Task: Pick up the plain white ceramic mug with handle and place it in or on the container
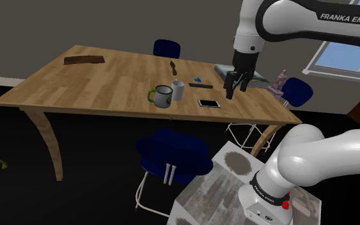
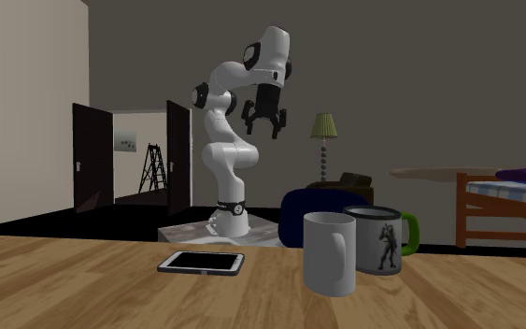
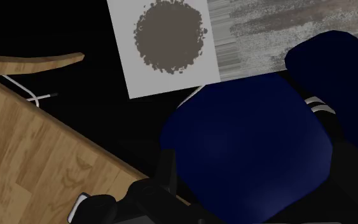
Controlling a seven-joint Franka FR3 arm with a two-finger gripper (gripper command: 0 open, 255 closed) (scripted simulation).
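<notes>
We see the plain white handled mug [image 1: 178,89] mid-desk [image 1: 108,80], just beside a grey green-handled mug [image 1: 162,96]. The black pincer [image 1: 234,87] hangs open and empty near the desk's edge. We'd approach the rim from above, clear of the neighbour.

The arm [image 1: 281,16] arches high, gripper [image 1: 235,88] pointing down, fingers [image 1: 228,91] apart

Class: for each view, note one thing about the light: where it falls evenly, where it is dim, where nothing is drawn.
Shoulder view: the wooden table is evenly lit, with a black area beneath it. Second exterior view: the white mug looks greyish, while the room through the doorway is brighter. Wrist view: the blue chair seat is dim beside a black area.
</notes>
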